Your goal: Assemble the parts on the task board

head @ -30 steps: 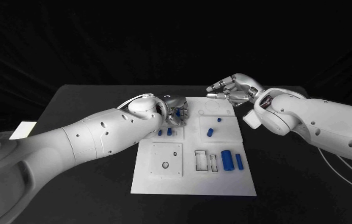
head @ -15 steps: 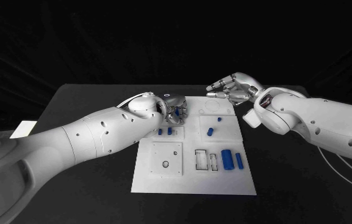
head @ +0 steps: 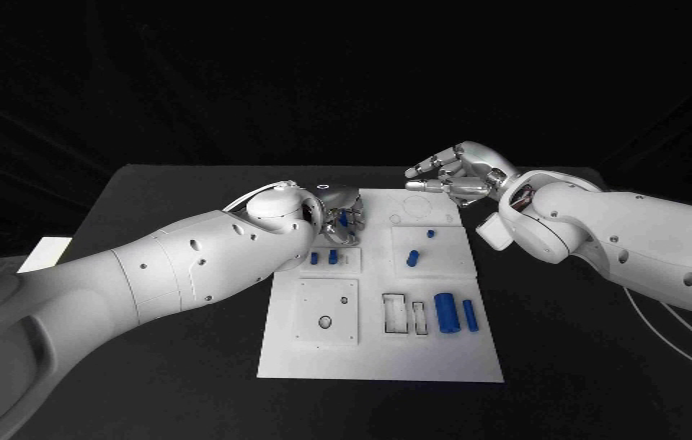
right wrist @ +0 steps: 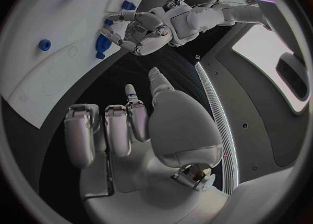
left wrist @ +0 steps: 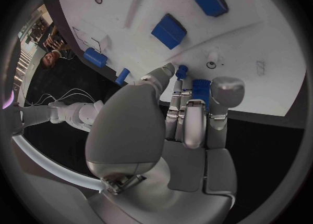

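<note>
**A:** Head view first. Where do the hands stand?

**B:** The left hand (head: 340,222) is low over the task board (head: 378,360), near the board's far left corner. The right hand (head: 459,173) hangs above the board's far right edge, apart from it. Two short blue pegs (head: 325,258) stand just nearer than the left hand. A small blue cylinder (head: 414,258) stands on the far right plate, and two long blue cylinders (head: 457,314) lie near the board's right edge.

**A:** Left wrist view?

**B:** The left hand (left wrist: 185,125) has its fingers (left wrist: 195,117) pressed together and curled round a small blue part (left wrist: 201,88). A blue tip (left wrist: 182,70) shows beyond the thumb; I cannot tell if it belongs to the same part. Two blue blocks (left wrist: 169,30) lie further along the board (left wrist: 261,41).

**A:** Right wrist view?

**B:** The right hand (right wrist: 130,125) holds nothing. Its fingers are curled in loosely, close together, above the black table beside the board's edge (right wrist: 39,83).

**A:** Step in hand?

**B:** By my judgement, seating the held part at the far left corner. The next move calls for aligning it over its hole and pressing straight down. The right hand waits.
</note>
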### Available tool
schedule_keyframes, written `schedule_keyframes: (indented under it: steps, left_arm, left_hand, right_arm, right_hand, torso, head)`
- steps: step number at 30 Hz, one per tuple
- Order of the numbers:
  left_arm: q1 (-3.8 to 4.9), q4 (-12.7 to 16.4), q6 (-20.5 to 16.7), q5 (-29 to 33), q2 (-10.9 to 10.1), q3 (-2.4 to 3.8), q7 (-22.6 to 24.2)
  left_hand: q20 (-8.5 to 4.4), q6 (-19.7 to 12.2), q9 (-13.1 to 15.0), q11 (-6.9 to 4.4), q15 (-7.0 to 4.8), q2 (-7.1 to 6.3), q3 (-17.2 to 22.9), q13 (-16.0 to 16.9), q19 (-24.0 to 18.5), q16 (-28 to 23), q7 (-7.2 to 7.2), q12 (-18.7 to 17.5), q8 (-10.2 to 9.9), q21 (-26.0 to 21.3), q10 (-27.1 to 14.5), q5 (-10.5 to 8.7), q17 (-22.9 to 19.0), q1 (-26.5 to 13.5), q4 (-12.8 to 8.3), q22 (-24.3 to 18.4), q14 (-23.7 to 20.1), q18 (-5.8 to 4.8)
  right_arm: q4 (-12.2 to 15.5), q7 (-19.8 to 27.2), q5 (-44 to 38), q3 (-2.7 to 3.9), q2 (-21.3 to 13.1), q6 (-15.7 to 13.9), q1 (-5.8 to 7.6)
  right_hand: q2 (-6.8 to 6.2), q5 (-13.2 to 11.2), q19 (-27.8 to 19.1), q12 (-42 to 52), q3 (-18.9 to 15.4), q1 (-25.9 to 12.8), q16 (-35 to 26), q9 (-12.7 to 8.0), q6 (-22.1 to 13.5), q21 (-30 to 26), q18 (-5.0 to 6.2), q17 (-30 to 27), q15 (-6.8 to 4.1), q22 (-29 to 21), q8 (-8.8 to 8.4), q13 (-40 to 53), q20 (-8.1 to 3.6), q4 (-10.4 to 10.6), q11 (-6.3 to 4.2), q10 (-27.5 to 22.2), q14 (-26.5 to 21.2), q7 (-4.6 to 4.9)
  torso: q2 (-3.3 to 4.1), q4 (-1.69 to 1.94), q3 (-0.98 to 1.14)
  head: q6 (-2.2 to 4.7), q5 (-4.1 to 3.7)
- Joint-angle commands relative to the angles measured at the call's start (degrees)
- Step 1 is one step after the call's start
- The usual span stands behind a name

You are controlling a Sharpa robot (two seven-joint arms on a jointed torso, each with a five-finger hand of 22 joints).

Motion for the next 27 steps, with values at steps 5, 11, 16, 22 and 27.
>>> schedule_keyframes:
  steps: [5, 11, 16, 22, 27]
  left_arm:
    - [-0.18, 0.4, 0.1, -0.5, -0.6, -0.02, -1.3]
    - [-0.18, 1.3, 0.0, -0.5, -1.3, 0.11, -1.7]
    - [-0.18, 2.0, 0.5, -0.5, -2.0, 0.17, -2.2]
    - [-0.18, 2.4, 1.0, -0.5, -2.5, 0.19, -2.6]
    - [-0.18, 2.5, 0.7, -0.5, -2.6, 0.19, -2.8]
  left_hand:
    - [0.03, -0.4, -0.4, 0.44, 0.38, 0.05, -1.2, -0.6, 1.1, 0.1, -0.04, -1.1, -1.2, -1.2, -1.8, -0.36, -0.6, -0.8, -0.4, -1.0, 2.7, -0.34]
    - [0.13, 0.1, -0.4, 0.56, 0.48, 0.29, -1.7, -0.7, 1.2, 0.1, 0.09, -1.3, -1.4, -1.6, -2.3, -0.34, -0.9, -0.8, -0.6, -1.2, 2.6, -0.30]
    - [0.18, 1.1, -0.3, 0.51, 0.47, 0.86, -1.7, -0.7, 1.3, 0.1, 0.15, -1.1, -1.3, -1.7, -2.0, -0.26, -1.0, -0.5, -0.8, -1.3, 2.6, -0.27]
    - [0.18, 1.6, -0.3, 0.45, 0.43, 1.28, -1.4, -0.7, 1.3, 0.2, 0.08, -0.9, -1.4, -1.8, -1.7, -0.17, -1.1, -0.2, -1.0, -1.3, 2.6, -0.25]
    - [0.14, 2.0, -0.4, 0.32, 0.32, 1.94, -0.4, -0.7, 1.4, 0.3, 0.13, -0.7, -1.7, -1.8, -0.9, -0.09, -1.2, 0.4, -1.3, -1.3, 2.5, -0.24]
  right_arm:
    - [-0.1, 0.6, -0.1, 0.00, 0.2, 1.0, -0.04]
    - [-0.2, 0.6, -0.1, 0.00, 0.2, 1.1, -0.05]
    - [-0.3, 0.6, -0.1, 0.00, 0.2, 1.1, -0.07]
    - [-0.3, 0.7, -0.1, 0.00, 0.2, 1.1, -0.09]
    - [-0.3, 0.7, -0.1, 0.00, 0.3, 1.2, -0.12]
  right_hand:
    - [0.68, 0.4, 2.2, -0.2, -0.4, -0.1, -0.2, 0.1, -0.3, -0.2, 0.36, 6.7, 0.04, 5.4, 0.01, 7.8, 0.13, 0.1, -0.04, -0.2, 4.0, 0.13]
    - [0.70, 0.4, 2.2, -0.2, -0.4, 0.0, -0.2, 0.1, -0.3, -0.2, 0.36, 6.7, 0.04, 5.4, 0.02, 7.9, 0.13, 0.1, -0.04, -0.2, 4.0, 0.12]
    - [0.72, 0.4, 2.2, -0.2, -0.4, 0.0, -0.2, 0.1, -0.3, -0.2, 0.36, 6.7, 0.03, 5.4, 0.02, 7.9, 0.13, 0.0, -0.04, -0.2, 4.0, 0.12]
    - [0.72, 0.4, 2.2, -0.2, -0.4, 0.0, -0.2, 0.1, -0.3, -0.2, 0.36, 6.7, 0.03, 5.4, 0.02, 7.9, 0.13, 0.0, -0.04, -0.2, 4.0, 0.12]
    - [0.72, 0.4, 2.2, -0.2, -0.4, 0.0, -0.2, 0.1, -0.3, -0.2, 0.36, 6.7, 0.03, 5.4, 0.02, 7.9, 0.13, 0.0, -0.04, -0.2, 4.0, 0.12]
  torso:
    - [0.04, -0.02, 0.03]
    - [0.04, -0.03, 0.01]
    - [-0.04, 0.02, 0.05]
    - [0.00, 0.01, 0.00]
    - [0.01, -0.04, -0.02]
  head:
    - [0.01, 0.14]
    - [-0.02, 0.19]
    - [-0.08, 0.15]
    - [-0.08, 0.23]
    - [-0.01, 0.30]
